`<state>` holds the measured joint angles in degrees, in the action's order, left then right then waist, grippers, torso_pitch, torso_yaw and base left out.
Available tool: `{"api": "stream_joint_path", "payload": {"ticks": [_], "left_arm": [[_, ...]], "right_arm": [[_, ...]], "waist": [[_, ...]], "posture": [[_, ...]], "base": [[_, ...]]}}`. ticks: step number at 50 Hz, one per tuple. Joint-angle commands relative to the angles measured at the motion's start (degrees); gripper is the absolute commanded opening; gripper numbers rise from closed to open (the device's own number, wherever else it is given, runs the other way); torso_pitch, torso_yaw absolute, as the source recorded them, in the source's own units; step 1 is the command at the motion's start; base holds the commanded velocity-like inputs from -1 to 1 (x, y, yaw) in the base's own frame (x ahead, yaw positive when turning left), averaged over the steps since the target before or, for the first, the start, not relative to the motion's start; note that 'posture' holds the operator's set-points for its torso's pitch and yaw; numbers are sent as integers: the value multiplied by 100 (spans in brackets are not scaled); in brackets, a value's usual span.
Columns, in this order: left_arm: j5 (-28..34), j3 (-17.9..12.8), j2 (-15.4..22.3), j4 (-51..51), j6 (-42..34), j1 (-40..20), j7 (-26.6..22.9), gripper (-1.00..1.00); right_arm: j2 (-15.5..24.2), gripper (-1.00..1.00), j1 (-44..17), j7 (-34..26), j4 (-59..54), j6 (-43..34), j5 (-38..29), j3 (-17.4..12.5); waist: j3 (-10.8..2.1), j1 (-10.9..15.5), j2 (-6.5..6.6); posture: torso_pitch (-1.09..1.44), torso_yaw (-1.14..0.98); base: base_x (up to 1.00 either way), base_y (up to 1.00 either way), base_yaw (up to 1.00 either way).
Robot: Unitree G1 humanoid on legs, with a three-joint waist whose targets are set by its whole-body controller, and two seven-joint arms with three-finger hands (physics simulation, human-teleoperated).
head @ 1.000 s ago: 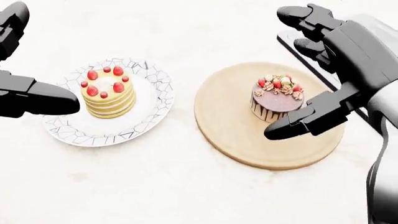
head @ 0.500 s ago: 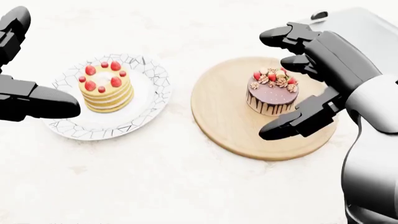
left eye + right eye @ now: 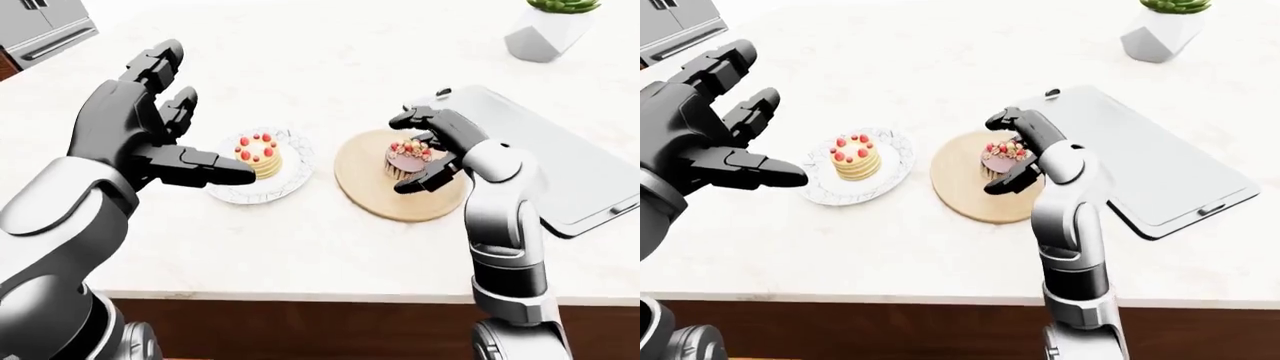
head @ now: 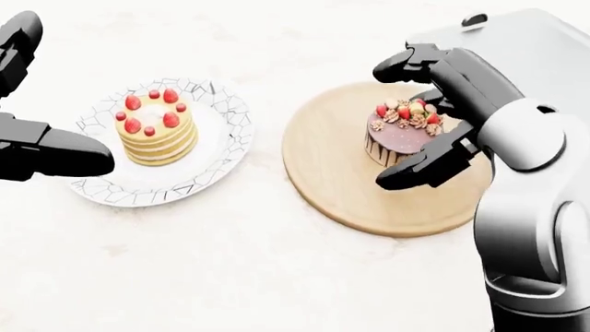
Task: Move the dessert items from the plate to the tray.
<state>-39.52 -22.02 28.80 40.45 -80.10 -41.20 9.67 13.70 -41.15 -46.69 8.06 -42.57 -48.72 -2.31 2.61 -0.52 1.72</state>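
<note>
A stack of pancakes topped with strawberries sits on a white patterned plate. A chocolate cake stands on a round wooden board. A flat grey tray lies to the right of the board. My right hand is open, its fingers curved over the cake's upper right side and its thumb just below the cake. My left hand is open and empty, hovering to the left of the plate.
All of it rests on a white marble counter whose near edge runs along the bottom of the eye views. A white faceted pot with a green plant stands at the top right. A steel appliance shows at the top left.
My right hand has moved left and closed in around the chocolate cake, the thumb coming under it. The head view has shifted slightly. My left hand has hardly moved.
</note>
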Motion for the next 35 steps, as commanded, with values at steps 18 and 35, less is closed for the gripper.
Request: {"api": "stream_joint_path", "payload": {"ticks": [18, 35], "left_arm": [[-102, -41, 179, -9, 42, -424, 115, 100], [2651, 1948, 633, -1095, 603, -1354, -1691, 100]], "right_arm": [[230, -100, -314, 37, 425, 761, -480, -233], [789, -100, -988, -988, 1551, -243, -315, -462]], "waist": [[-166, -9, -31], [-67, -2, -69]], "posture": [[0, 0], [0, 0]], "base": [[0, 0, 0], [0, 0, 0]]}}
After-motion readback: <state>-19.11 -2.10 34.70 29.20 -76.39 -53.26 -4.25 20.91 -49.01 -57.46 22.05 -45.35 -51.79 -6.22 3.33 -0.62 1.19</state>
